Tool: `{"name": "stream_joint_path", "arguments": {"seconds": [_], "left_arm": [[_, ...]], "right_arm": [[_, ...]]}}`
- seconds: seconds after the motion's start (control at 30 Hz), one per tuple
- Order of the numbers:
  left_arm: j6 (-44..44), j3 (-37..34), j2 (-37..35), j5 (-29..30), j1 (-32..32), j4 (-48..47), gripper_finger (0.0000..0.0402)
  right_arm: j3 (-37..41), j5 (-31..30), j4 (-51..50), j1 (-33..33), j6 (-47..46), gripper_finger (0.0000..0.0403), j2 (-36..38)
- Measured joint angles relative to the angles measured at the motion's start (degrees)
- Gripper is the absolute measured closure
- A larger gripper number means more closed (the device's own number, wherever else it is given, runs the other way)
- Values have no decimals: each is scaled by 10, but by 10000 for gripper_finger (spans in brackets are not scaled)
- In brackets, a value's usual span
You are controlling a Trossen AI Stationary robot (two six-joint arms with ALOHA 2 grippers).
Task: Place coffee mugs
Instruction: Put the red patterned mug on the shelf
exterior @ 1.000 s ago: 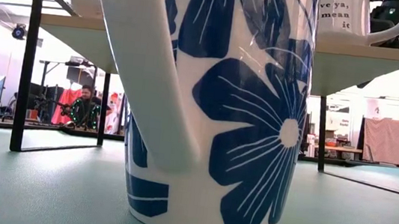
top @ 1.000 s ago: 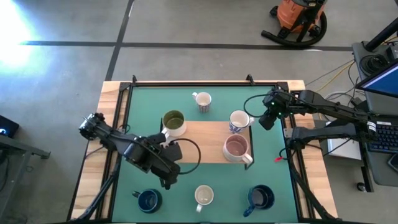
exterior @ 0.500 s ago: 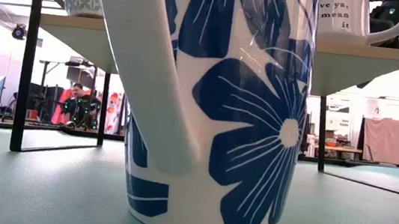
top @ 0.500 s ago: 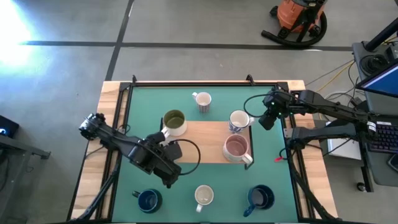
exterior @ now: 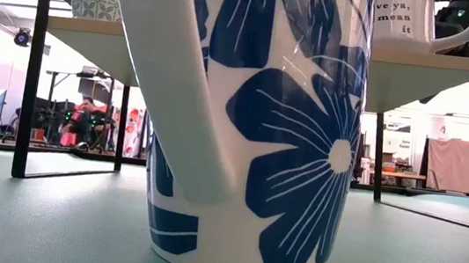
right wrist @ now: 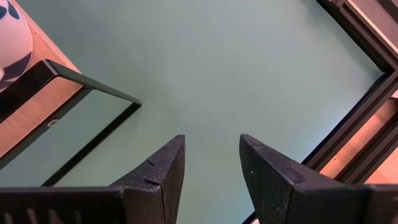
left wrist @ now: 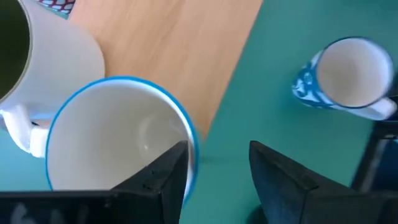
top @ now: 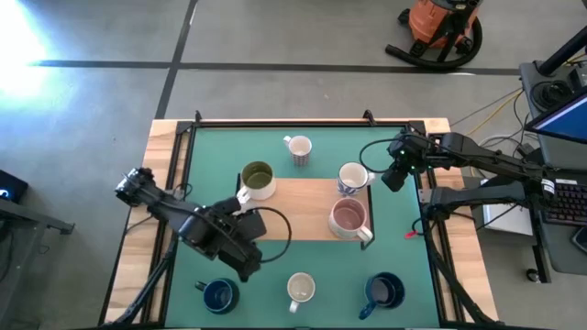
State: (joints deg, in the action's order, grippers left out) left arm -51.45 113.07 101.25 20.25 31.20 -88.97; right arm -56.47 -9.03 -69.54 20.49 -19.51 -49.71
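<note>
Table [top: 163,137] w/ light wood edge, green mat [top: 312,275] on top. Low wooden shelf [top: 303,206] on black metal frame sits mid-mat. Orange shop vac [top: 440,27] on grey floor beyond far edge. Laptop [top: 564,124] off to the side. Person [exterior: 85,123] seated in bkgd room.

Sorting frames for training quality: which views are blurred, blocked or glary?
Low view: the blue-flowered mug fills and blocks the frame. Left wrist view: the blue-rimmed mug looks soft, close up. High view: glare on the floor at upper left. Right wrist view: crisp.
</note>
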Motion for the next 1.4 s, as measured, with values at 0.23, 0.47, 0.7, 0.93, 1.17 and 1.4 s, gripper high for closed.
{"name": "stream_joint_path", "arguments": {"seconds": [0.23, 0.47, 0.7, 0.93, 1.17, 1.4], "left_arm": [[-86, 40, 0, -1, 51, -10, 246], [-126, 42, -1, 33, 99, -11, 246], [-45, 54, -41, 84, 68, -10, 246], [106, 60, -68, 70, -66, -10, 246], [319, 75, -52, -41, -263, 43, 246], [479, 73, -4, -125, -401, 86, 246]], "right_arm": [[0, 0, 0, 0, 0, 262, 0], [0, 0, 0, 0, 0, 262, 0], [0, 0, 0, 0, 0, 262, 0], [0, 0, 0, 0, 0, 262, 0], [0, 0, 0, 0, 0, 262, 0], [0, 0, 0, 0, 0, 262, 0]]}}
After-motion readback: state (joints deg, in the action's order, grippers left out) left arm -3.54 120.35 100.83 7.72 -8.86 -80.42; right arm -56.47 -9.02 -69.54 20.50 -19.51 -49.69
